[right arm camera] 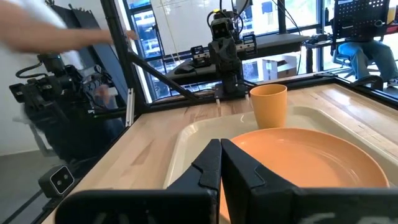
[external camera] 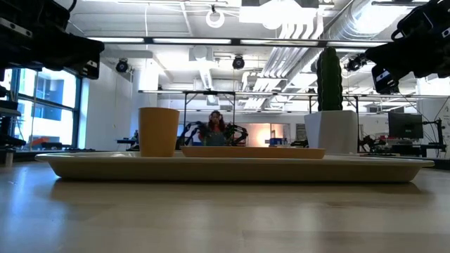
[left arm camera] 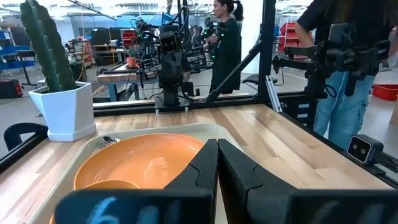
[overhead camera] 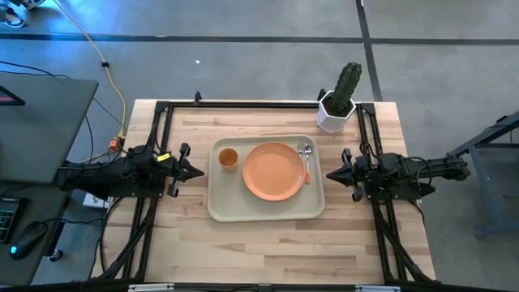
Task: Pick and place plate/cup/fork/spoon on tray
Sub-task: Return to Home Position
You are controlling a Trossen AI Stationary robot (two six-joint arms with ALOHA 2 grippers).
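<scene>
The tray (overhead camera: 268, 212) lay with its long axis running from one arm to the other. Everything sat inside its rim: the cup (overhead camera: 228, 158) at the end nearest the left arm, the plate (overhead camera: 274, 170) in the middle, and the cutlery (overhead camera: 306, 161) lying across the tray's length beside the plate, at the end nearest the right arm. The left gripper (overhead camera: 199, 172) hung just off the tray's left short edge and pointed at it, fingers pressed together and holding nothing. The right gripper (overhead camera: 330, 174) faced it from just off the opposite short edge, likewise closed and empty. With all the pieces seemingly placed, no further move looked to be coming, each arm staying still where it was.
</scene>
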